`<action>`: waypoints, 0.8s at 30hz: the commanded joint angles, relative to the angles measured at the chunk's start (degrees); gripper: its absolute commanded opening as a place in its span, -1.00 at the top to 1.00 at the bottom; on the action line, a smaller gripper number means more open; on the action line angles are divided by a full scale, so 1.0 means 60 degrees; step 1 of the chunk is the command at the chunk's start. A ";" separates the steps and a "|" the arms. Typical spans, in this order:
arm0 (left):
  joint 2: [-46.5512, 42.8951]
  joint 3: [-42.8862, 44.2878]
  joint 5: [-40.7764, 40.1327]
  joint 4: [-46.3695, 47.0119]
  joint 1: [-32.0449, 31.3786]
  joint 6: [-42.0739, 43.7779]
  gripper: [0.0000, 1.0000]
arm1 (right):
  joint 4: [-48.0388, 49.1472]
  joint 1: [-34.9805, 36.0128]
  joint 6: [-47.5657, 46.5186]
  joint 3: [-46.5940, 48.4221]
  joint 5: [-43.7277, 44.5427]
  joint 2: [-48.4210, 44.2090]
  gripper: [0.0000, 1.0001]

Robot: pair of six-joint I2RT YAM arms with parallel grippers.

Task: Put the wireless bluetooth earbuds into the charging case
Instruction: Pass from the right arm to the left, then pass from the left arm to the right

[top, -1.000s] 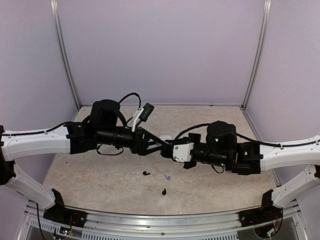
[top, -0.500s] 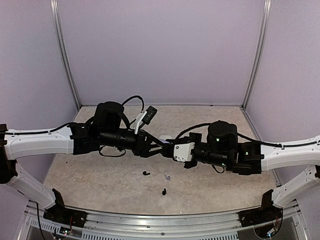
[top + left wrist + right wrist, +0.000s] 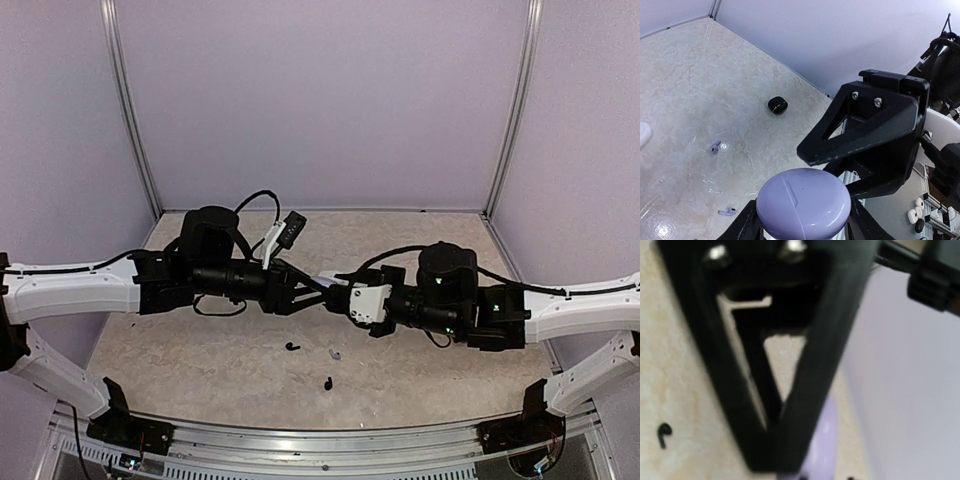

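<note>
Handoff in mid-air: the left gripper [image 3: 318, 286] clasps the lavender case [image 3: 802, 202] between its fingers, while the right gripper [image 3: 336, 294] noses in from the opposite side (whether its jaws grip anything cannot be told). The earbuds wait on the table [image 3: 200, 350] below, toward the near edge. One lavender earbud [image 3: 334, 353] lies almost directly under the meeting point, about equally near either arm, with two black earbuds [image 3: 291, 346] close by.

Lavender case [image 3: 802, 202], lavender earbuds [image 3: 715, 147], blk case [image 3: 777, 105] — tbl [image 3: 685, 85] beige marbled.
</note>
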 commanded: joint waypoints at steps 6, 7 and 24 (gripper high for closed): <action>-0.0992 -0.0633 -0.0232 0.0497 0.0316 0.1085 0.21 | -0.0512 -0.0076 0.1536 -0.0286 -0.0606 -0.1262 -0.35; -0.1081 -0.0734 -0.0273 0.0497 0.0276 0.1362 0.20 | -0.0745 -0.0220 0.1906 -0.0221 -0.1087 -0.1481 -0.36; -0.3132 -0.0881 -0.4942 -0.0113 -0.3249 0.7380 0.21 | -0.1883 -0.3706 0.9796 0.1477 -1.0966 -0.0802 -0.16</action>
